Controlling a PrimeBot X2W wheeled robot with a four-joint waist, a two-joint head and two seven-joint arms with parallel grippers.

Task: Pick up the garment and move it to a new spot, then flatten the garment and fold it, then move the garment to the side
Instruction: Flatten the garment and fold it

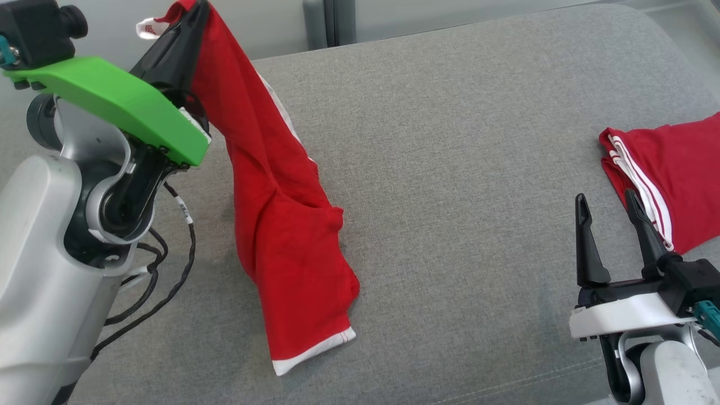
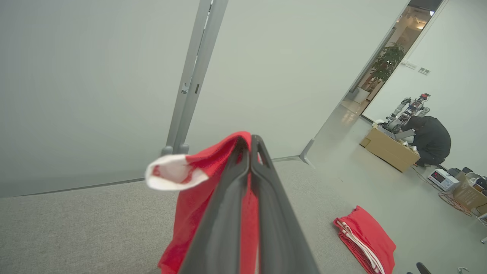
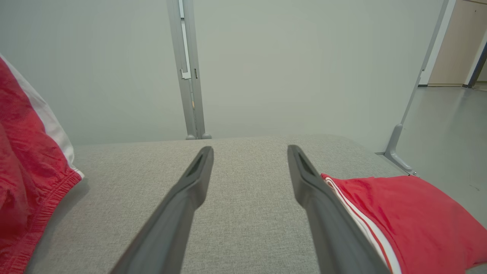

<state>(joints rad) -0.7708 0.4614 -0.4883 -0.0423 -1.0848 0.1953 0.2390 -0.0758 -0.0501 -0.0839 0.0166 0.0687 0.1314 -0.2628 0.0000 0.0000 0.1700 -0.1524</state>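
pinching the red garment w/ left pincer, pressed together on a fold near a white-trimmed edge, raised over the far left of the grey cushion. hanging down from that pincer twd the robot, w/ lower end draped on the cushion below & a bit to the pincer's right. white band along the bottom hem, resting on the fabric. in left wrist view, squeezed btwn the two dark fingers, w/ a white-edged corner flopping out to the pincer's left, just below the tips.

right pincer spread wide, gripping nothing, low over the cushion's near right. just beside its right finger & slightly ahead: a folded red piece w/ white stripes, lying flat on the cushion. cannot tell whether touching that finger. in right wrist view, bare grey cushion btwn the fingers, w/ the red garment well off to that pincer's left.

ahead & to the right of left pincer in its wrist view, well apart: same folded red piece. beyond that, on the floor: a person in dark clothes crouched by a cardboard box, w/ a plant by a doorway farther back. straight ahead of both pincers: pale wall panels w/ a grey post.
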